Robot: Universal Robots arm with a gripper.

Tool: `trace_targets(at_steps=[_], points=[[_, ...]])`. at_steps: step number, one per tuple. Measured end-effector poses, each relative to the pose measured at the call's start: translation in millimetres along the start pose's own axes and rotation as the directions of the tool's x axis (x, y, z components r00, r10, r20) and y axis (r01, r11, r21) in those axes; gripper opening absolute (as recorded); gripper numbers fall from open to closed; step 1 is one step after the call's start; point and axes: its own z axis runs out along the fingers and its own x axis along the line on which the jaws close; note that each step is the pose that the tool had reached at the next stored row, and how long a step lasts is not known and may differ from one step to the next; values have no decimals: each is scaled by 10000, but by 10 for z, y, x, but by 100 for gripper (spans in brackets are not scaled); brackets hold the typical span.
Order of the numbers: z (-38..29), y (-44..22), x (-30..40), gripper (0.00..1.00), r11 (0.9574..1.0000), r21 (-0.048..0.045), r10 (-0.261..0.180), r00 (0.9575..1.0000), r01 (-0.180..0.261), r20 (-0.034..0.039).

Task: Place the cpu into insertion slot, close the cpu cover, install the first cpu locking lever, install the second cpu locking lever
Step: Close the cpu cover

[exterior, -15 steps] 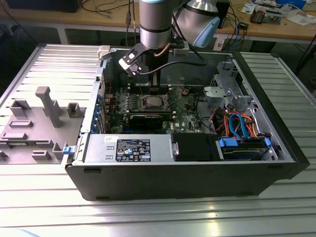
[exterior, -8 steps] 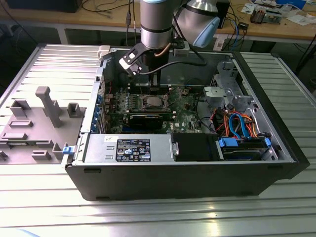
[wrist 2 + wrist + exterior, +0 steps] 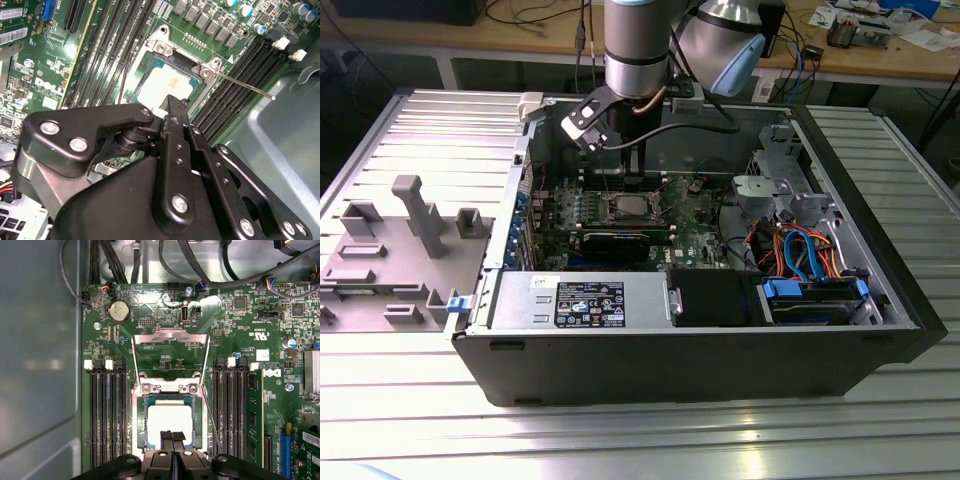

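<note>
Cpu [image 3: 170, 421] is lying flat inside the insertion slot [image 3: 140, 430], the cpu cover [image 3: 170, 336] is standing open beyond the slot, and the hand [image 3: 172, 434], fingers pressed together, is hovering over the slot's near edge; closing the cover probably needs an even, gentle push.

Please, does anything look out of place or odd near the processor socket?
Nothing looks damaged or spilled. The cpu cover stands swung open, away from the insertion slot, leaving the cpu bare. One thin lever juts out sideways, unlatched.
</note>
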Motion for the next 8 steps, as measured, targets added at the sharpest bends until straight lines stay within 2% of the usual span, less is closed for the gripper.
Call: trace_targets(at_steps=[8], points=[[-91,3,2,11,10000,0,0,10000,0,0]])
